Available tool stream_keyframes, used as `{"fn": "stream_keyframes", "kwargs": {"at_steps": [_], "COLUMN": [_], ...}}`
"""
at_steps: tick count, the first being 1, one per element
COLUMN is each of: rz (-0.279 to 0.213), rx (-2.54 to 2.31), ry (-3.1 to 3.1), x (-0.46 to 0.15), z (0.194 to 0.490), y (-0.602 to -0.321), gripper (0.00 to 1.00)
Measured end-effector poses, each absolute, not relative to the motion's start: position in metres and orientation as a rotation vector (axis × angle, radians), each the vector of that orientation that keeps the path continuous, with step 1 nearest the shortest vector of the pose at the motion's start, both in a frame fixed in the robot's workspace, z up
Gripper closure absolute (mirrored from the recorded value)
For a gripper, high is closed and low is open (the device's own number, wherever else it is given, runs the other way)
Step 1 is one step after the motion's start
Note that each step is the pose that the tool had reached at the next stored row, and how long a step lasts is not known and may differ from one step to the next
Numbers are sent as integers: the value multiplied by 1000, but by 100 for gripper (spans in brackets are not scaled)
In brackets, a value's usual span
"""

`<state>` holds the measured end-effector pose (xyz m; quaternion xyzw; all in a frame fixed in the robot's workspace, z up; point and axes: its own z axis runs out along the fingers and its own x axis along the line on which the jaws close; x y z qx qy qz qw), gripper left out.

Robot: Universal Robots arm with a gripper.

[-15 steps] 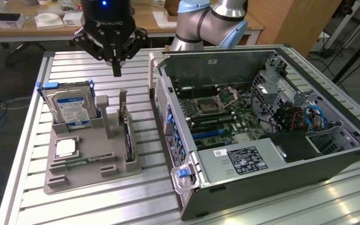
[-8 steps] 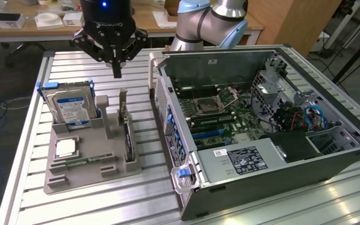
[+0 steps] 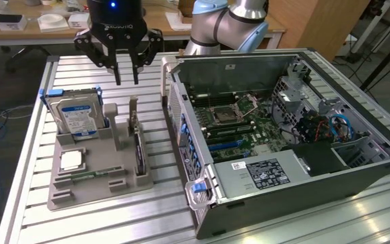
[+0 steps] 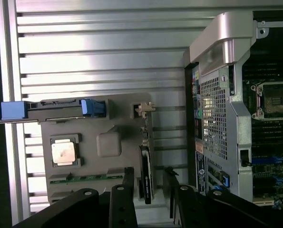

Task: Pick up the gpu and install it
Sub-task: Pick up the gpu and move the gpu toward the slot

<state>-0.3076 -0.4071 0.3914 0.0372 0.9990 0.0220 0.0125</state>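
Black gripper (image 3: 126, 81), jaws apart, above upright gpu (image 3: 139, 152)

Arm (image 3: 230, 20): silver-grey tubes, pale blue joint caps.
End effector (image 3: 126, 80): black body, two slim black fingers on hinged linkages with round pivot pins.
Markings: white lettering (image 3: 117, 25), small blue light (image 3: 112, 5) above.

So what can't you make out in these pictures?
- Graphics card faces: standing edge-on in the grey tray, both views.
- Hard drive label text: too small, exterior view.
- Computer case interior: mostly cut off by the picture's edge, wrist view.
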Motion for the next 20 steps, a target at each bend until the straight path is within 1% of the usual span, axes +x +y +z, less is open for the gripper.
{"fn": "stream_keyframes", "kwargs": {"at_steps": [1, 20], "rz": [69, 69], "rx": [116, 116], "ry": [3114, 3114], "x": [-308, -308], "z": [391, 390], "y": [-407, -426], "gripper": [58, 58]}}
